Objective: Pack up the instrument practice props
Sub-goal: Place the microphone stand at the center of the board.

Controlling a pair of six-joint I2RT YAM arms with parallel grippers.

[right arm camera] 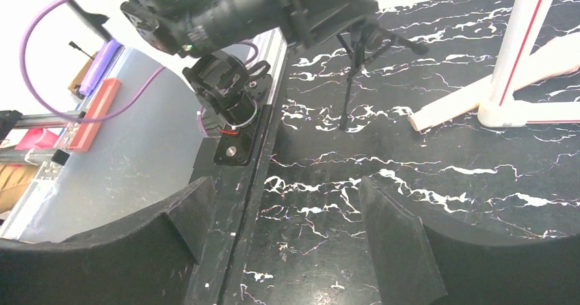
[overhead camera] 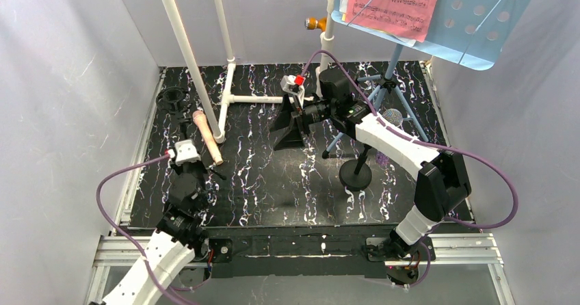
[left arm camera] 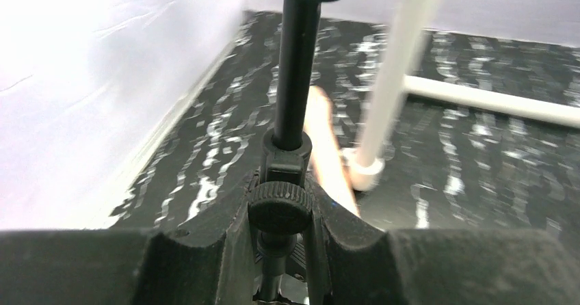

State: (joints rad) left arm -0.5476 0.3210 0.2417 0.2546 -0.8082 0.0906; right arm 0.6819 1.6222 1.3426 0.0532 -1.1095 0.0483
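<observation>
The work looks early. The light-blue perforated music rack (overhead camera: pixel 489 24) stands on its blue legs at the back right corner of the tabletop (overhead camera: pixel 273 189), with a pink sheet-music page (overhead camera: pixel 393 1) lying on it. Only one prop is in hand: the left claw (left arm camera: pixel 280 236) is pressed together on the stem of the black tripod mic mount (left arm camera: pixel 295 79), just below its clamp knob, near the left edge. The mount stands roughly upright in the grip.

The right claw (right arm camera: pixel 286 202) is spread and holds nothing. It hangs high over the middle of the tabletop, pointing toward the left edge.

To its right is the round-base mic mount (overhead camera: pixel 356 175), with the glittery purple microphone (overhead camera: pixel 391 118) up on its stem. The pink microphone (overhead camera: pixel 207 135) lies flat just beside the tripod, against the foot of the white plastic pipe frame (overhead camera: pixel 188 52).

I judge the next move to be letting go of the tripod without hitting the pipe or rolling the pink microphone. No case or box shows in any view, so I cannot tell where it should go.

Plain pale walls (overhead camera: pixel 68 79) close in the left, back and right sides. The tabletop is black with white marble veining, and a metal rail (overhead camera: pixel 308 247) along the near edge carries the arm bases.
</observation>
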